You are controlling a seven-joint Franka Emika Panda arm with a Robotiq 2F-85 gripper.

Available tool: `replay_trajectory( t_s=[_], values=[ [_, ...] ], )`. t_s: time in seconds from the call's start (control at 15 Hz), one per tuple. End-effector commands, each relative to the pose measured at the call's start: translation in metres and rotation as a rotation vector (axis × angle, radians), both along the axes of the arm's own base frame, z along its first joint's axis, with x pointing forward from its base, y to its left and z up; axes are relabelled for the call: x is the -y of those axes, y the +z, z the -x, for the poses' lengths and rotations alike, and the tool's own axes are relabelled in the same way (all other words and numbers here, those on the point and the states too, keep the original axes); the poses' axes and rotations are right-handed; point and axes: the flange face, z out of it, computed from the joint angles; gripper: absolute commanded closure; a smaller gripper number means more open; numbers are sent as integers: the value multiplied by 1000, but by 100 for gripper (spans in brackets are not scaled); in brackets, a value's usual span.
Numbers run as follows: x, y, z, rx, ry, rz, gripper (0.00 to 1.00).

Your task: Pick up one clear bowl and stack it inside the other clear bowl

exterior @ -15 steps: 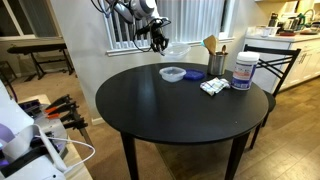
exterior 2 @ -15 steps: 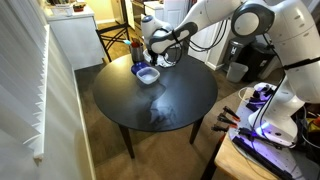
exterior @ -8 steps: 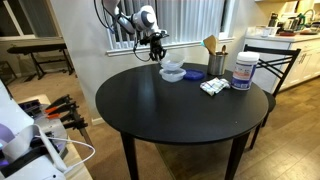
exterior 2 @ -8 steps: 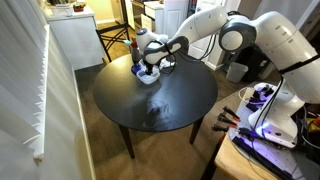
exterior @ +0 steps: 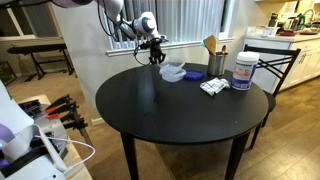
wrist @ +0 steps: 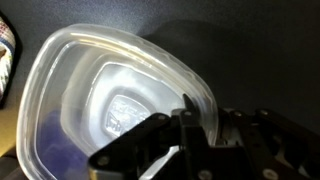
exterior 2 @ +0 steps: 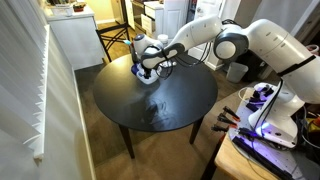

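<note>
The colourless-grey clear bowl (wrist: 110, 80) fills the wrist view, and my gripper (wrist: 200, 115) is shut on its right rim, one finger inside and one outside. It sits down in the bluish-white clear bowl, and a blue lid shows through at the lower left (wrist: 40, 150). In both exterior views the two bowls read as one nested pair (exterior: 174, 72) (exterior 2: 148, 76) at the far side of the round black table (exterior: 170, 120). The gripper (exterior: 158, 58) (exterior 2: 150, 67) is low over their edge.
Next to the bowls stand a dark holder with wooden utensils (exterior: 213, 58), a white jar with a blue label (exterior: 243, 72) and a folded white cloth (exterior: 212, 87). A chair (exterior: 282, 60) stands behind the table. A bottle (exterior 2: 135, 48) is near the bowls.
The gripper carried the colourless-grey bowl down from the air and towards the bluish-white bowl; it now rests inside it. The arm has bent lower over the table.
</note>
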Motion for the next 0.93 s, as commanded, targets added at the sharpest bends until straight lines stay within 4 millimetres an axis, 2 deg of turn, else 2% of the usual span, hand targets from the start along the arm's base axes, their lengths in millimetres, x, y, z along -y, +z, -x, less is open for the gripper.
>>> replay_trajectory(
  t_s=[0.0,0.07,0.47,0.73,0.8,0.87],
  values=[
    [2,1,-2,-26,8,-17,68],
    [2,1,-2,-28,6,-17,67],
    [-4,1,3,-45,15,-28,30],
    [-22,4,13,-47,67,-37,5],
    [-29,4,17,-51,96,-45,1],
    [-37,5,23,-49,120,-43,0]
  ],
)
